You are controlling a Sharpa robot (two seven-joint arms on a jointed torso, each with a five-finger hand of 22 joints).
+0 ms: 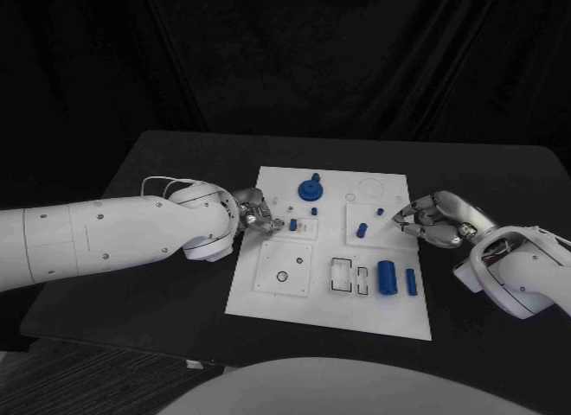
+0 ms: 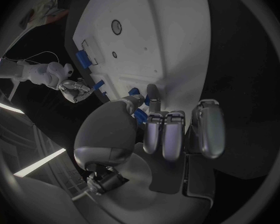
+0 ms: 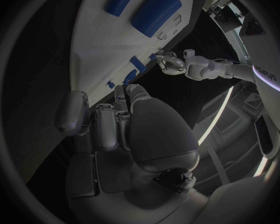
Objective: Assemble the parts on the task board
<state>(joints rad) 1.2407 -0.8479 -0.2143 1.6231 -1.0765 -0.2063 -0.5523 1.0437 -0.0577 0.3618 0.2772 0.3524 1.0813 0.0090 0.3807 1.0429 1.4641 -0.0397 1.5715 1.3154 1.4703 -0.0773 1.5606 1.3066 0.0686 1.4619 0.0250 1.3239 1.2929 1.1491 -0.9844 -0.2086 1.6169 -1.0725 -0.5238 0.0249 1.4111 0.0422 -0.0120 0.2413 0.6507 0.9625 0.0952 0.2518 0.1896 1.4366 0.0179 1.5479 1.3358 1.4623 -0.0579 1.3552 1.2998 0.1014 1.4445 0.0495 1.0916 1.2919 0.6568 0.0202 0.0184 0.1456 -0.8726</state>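
Observation:
The white task board (image 1: 271, 296) lies mid-table. On it are a round blue knob (image 1: 311, 188), small blue pegs (image 1: 361, 229) and two blue cylinders (image 1: 387, 277). My left hand (image 1: 257, 216) is at the board's left edge. In the left wrist view its thumb and a finger (image 2: 152, 93) are near a small blue part (image 2: 140, 115). My right hand (image 1: 426, 220) hovers at the board's right edge with its fingers curled in. In the right wrist view a sliver of a small blue part (image 3: 119, 100) shows between its thumb and fingertip. The cylinders (image 3: 155, 6) lie near the board's front.
Black table (image 1: 485, 181) surrounds the board on all sides. The board has empty sockets: a ring outline (image 1: 375, 186) at the back and rectangular slots (image 1: 342, 273) near the front. Each wrist view shows the other hand (image 2: 74, 89) (image 3: 171, 62) across the board.

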